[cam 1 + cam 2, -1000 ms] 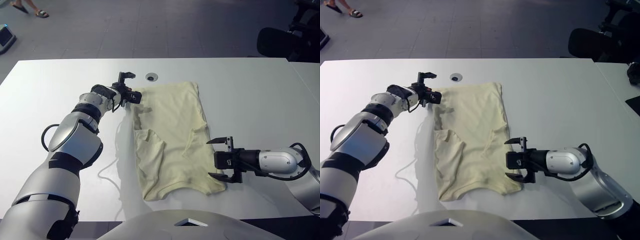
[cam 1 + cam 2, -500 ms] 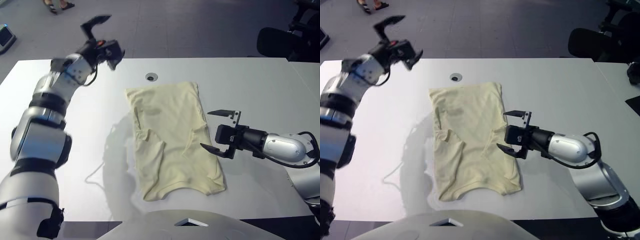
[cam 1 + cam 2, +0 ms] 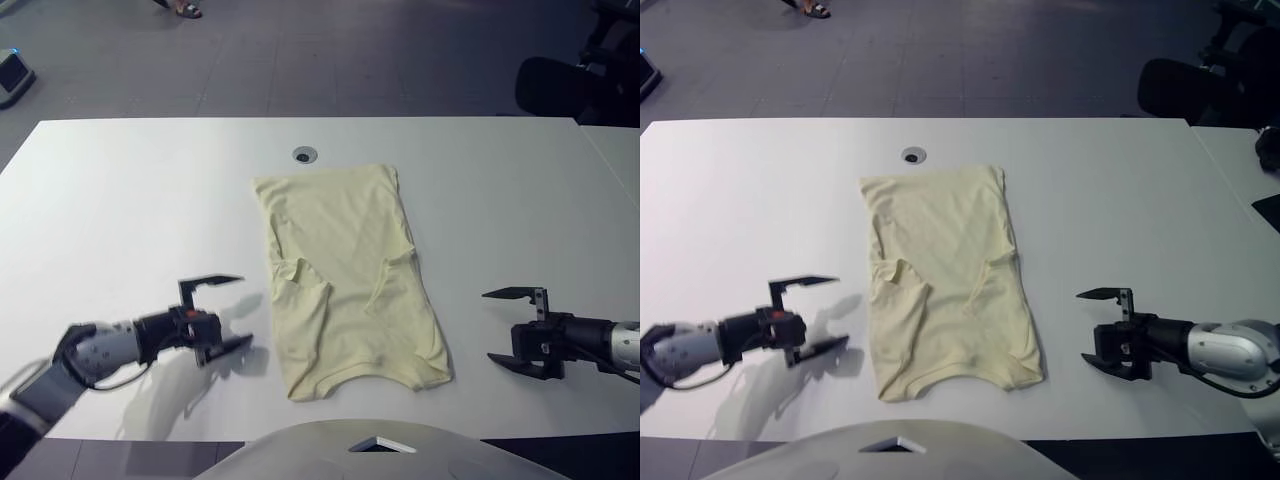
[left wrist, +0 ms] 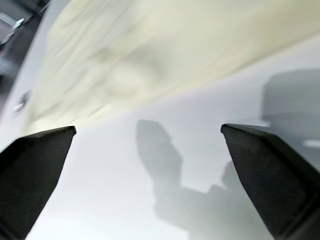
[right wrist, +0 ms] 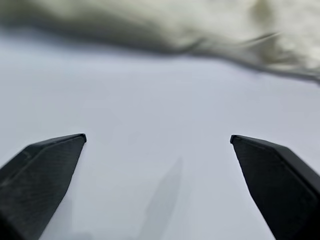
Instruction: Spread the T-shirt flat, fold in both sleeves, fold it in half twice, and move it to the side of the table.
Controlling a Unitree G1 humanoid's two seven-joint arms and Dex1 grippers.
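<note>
**Mia:** Where is the T-shirt?

**Ben:** The pale yellow T-shirt (image 3: 345, 250) lies in the middle of the white table (image 3: 120, 190). It is not in any tool.

**Mia:** Which way does it point?

**Ben:** Its long side runs from 12 o'clock to 6 o'clock. The straight edge is at the far end, at 12. The curved edge is at the near end, at 6. The sleeves (image 3: 300, 280) are folded in on top, so it looks like a long strip. It has some wrinkles.

**Mia:** Where are the tools?

**Ben:** The left tool (image 3: 245, 310) is at about 8 o'clock from the shirt, near its side and low over the table. Its two black fingers (image 4: 35, 170) are spread wide and hold nothing. The right tool (image 3: 488, 328) is at about 4 o'clock, a bit farther off. It is wide open too, and holds nothing.

**Mia:** What else is around?

**Ben:** A small round hole (image 3: 304, 155) sits in the table at 11 o'clock, just past the far edge of the shirt. Only white table top lies between each tool and the shirt.
</note>
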